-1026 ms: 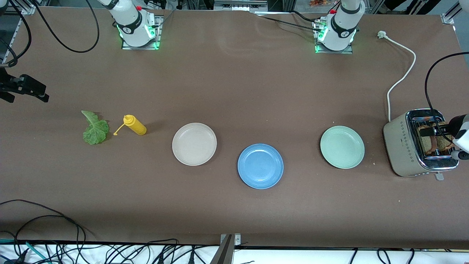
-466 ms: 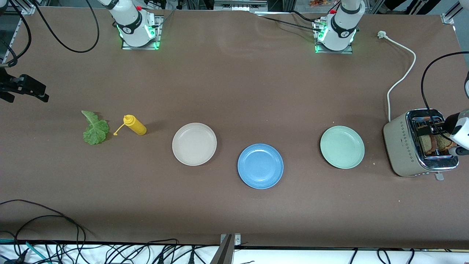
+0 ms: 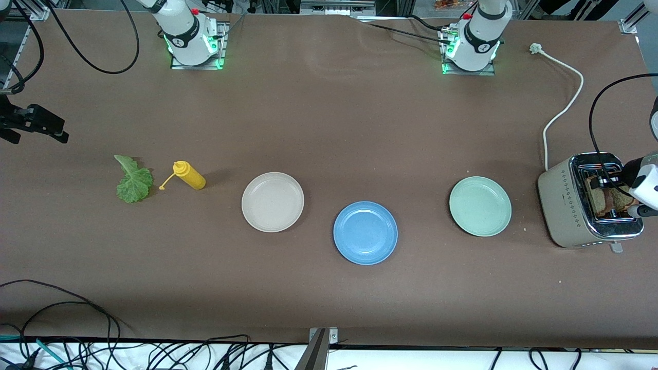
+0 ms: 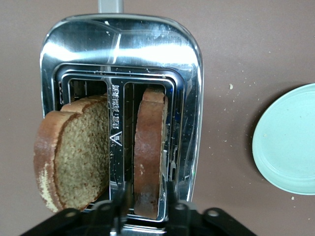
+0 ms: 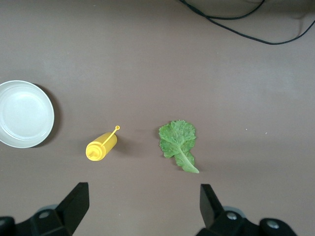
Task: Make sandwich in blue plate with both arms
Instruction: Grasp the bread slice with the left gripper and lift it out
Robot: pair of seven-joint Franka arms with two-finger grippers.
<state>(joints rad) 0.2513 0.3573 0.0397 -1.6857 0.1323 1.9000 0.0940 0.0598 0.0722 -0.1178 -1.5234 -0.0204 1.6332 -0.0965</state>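
Front view: the blue plate (image 3: pixel 365 233) sits mid-table, nearest the camera. Farther off, at the left arm's end, a toaster (image 3: pixel 565 205) holds two bread slices, one leaning (image 4: pixel 78 157) and one upright (image 4: pixel 147 157). The left gripper (image 3: pixel 609 184) is down over its slots; whether it grips, I cannot tell. The lettuce leaf (image 3: pixel 133 182) lies toward the right arm's end. The right gripper (image 5: pixel 142 189) waits above the table there, spread wide and holding nothing.
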